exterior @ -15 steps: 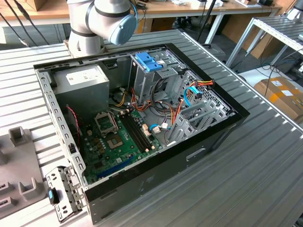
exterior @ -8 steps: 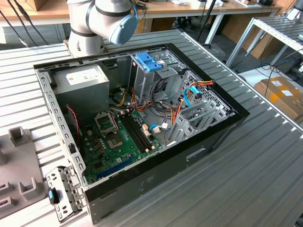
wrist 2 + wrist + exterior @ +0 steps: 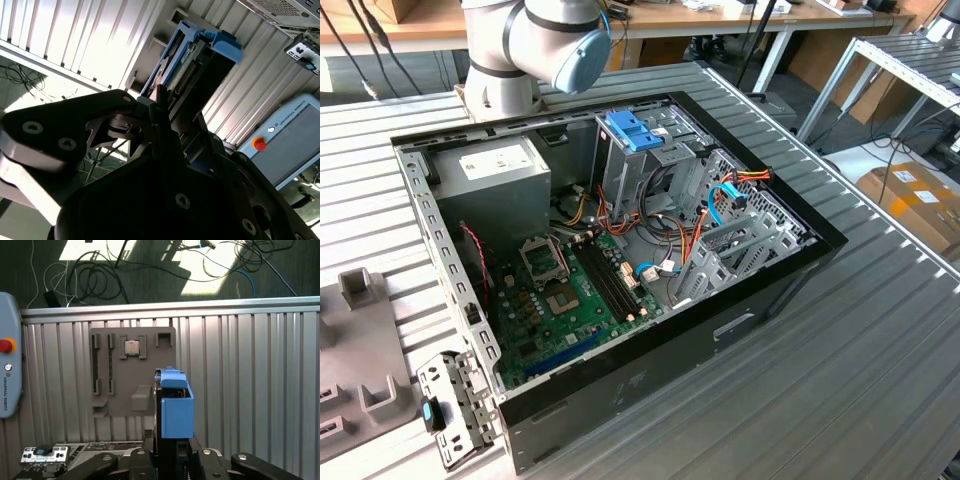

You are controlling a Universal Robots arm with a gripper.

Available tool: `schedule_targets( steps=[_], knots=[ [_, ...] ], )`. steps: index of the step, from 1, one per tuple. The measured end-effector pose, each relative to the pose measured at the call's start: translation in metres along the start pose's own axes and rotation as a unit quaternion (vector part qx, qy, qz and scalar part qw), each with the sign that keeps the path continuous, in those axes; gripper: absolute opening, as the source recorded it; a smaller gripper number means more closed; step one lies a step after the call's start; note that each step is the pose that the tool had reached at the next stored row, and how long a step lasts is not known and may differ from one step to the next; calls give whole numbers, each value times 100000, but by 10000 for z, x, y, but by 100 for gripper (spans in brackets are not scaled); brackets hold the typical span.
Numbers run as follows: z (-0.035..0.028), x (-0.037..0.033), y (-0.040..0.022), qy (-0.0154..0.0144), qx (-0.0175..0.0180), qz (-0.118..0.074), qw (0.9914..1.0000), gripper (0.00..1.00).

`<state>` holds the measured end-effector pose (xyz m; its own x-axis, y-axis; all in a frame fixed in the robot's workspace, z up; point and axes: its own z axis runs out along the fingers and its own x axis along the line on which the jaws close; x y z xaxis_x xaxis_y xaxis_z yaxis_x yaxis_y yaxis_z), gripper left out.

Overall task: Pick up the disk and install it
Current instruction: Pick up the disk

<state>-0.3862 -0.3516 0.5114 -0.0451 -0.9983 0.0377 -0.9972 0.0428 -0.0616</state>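
So the pick-up half looks done. In both wrist views the gripper has its jaws pinched on the disk, which sticks straight out ahead of them, blue side rail facing the first wrist camera. In the second wrist view its connector edge and circuit-board side are in sight. It looks to be held up off the ribbed metal worktop, roughly above the grey holder plate that has a small square chip parked in one slot.

The install half isn't done. In the exterior view the computer case lies open on its side, and the tall metal cage with the blue cap stands next to the big grey box. Loose orange and blue cables sprawl beside that cage. Best guess is that getting the disk in calls for rails lined up square with the bay and a path that doesn't snag those wires. Which slot it belongs in can't be told from here.

As for writing, there's a white sticker on the grey box and dark lettering on the blue-grey pendant under its red button. The disk's own label isn't facing either wrist camera.
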Motion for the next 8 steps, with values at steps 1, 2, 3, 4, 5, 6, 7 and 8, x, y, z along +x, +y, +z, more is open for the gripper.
schedule_targets(
  steps=[1,2,3,4,5,6,7,8],
  knots=[
    [1,-1,-18,0,1,-3,100000,35],
    [1,-1,-20,0,0,-1,100000,35],
    [1,-1,-20,0,1,5,100000,35],
    [1,-1,-20,-1,-1,5,100000,35],
    [1,-1,-21,0,0,1,100000,35],
    [1,-1,-22,0,-2,-2,100000,35],
    [1,-1,-22,2,-3,-1,100000,35],
    [1,-1,-22,-1,1,-1,100000,35]
  ],
)
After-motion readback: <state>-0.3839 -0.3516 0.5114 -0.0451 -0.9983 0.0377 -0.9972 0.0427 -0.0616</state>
